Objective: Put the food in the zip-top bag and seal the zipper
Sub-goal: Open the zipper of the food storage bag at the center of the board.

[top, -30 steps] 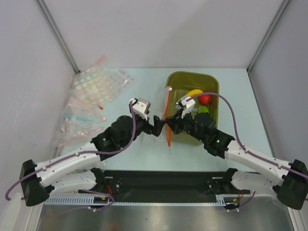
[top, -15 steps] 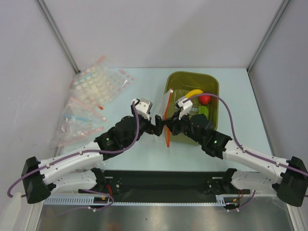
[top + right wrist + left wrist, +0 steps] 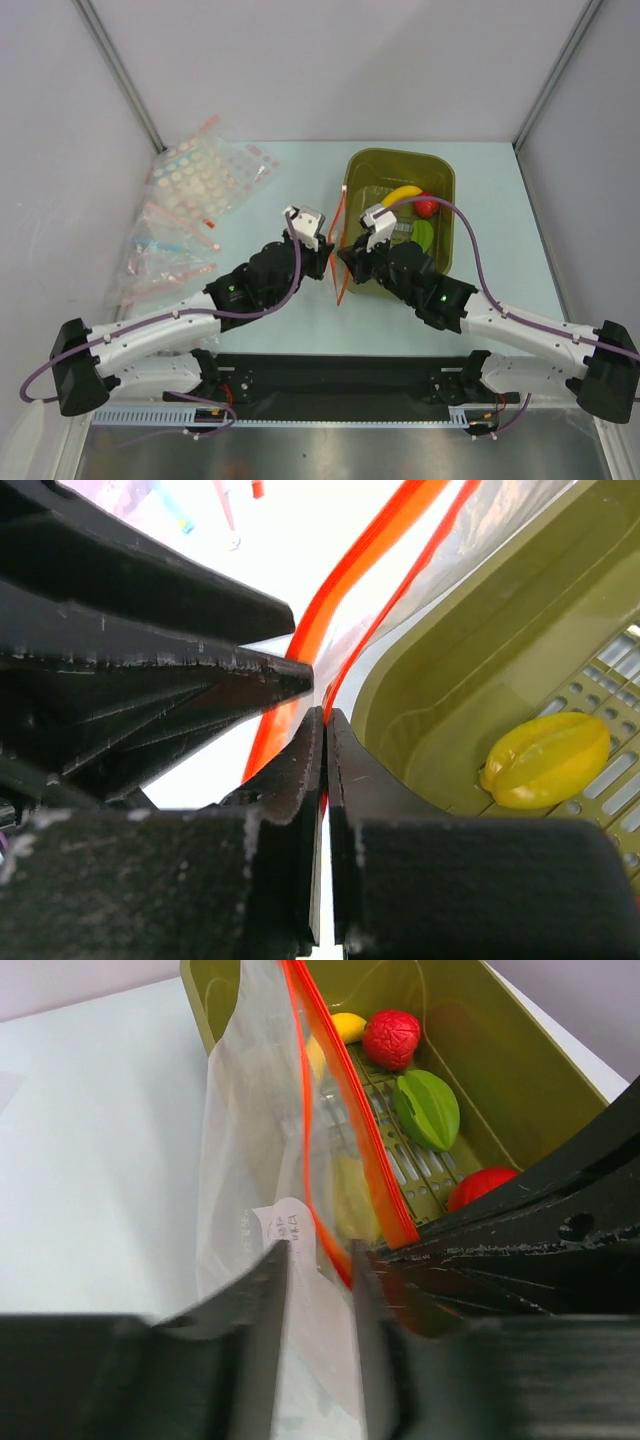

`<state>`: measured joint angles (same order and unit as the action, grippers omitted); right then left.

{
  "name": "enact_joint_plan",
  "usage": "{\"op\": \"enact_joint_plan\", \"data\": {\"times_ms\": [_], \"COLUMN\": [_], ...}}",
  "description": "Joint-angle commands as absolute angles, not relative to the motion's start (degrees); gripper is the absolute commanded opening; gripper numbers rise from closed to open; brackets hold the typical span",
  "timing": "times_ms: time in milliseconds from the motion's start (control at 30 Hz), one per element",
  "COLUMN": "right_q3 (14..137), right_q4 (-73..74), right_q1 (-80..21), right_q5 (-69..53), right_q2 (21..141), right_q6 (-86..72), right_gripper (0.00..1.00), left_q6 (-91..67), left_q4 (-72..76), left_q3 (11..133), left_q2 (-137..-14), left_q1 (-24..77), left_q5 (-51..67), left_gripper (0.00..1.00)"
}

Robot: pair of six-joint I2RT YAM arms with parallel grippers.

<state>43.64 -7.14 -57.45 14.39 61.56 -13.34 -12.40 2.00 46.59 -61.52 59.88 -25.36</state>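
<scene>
Two robot arms meet over the middle of the pale bench [image 3: 290, 165]. A clear zip-top bag [image 3: 245, 1140] stands on edge between them, just beside the left wall of an olive-green basket [image 3: 400, 152]. The right end effector [image 3: 322, 715] has its fingers pressed together on the bag's mouth, pinching the film at the orange-red zipper [image 3: 338, 1080]. The zipper runs away from the arms along the bag's top edge. The left end effector [image 3: 318, 1255] straddles the bag from the left, its fingers narrowly parted, with the film and a small white label in the gap. In the right wrist view the two orange strips of the mouth stand slightly apart. The food lies in the basket: a yellow fruit [image 3: 405, 192] at the far end, a red fruit [image 3: 392, 1037] beside it, a green piece [image 3: 428, 1110] nearer, and a second red fruit [image 3: 480, 1184] closest to the arms. A heap of spare bags [image 3: 195, 190] lies at the bench's far left, well apart.
</scene>
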Motion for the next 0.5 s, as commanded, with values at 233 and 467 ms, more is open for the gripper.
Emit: {"op": "enact_joint_plan", "data": {"times_ms": [233, 467], "right_q3": [46.49, 47.02], "right_q4": [-8.62, -6.42], "right_q1": [-57.83, -55.91], "right_q5": [15.82, 19.96], "right_q2": [61.35, 62.57], "right_q6": [-12.57, -14.49], "right_gripper": [0.00, 0.00], "left_q6": [-9.58, -8.00], "left_q4": [-2.36, -9.40], "left_q3": [51.94, 54.76], "left_q2": [-63.10, -61.71], "left_q1": [60.38, 60.38], "left_q5": [-30.84, -41.30], "left_gripper": [0.00, 0.00]}}
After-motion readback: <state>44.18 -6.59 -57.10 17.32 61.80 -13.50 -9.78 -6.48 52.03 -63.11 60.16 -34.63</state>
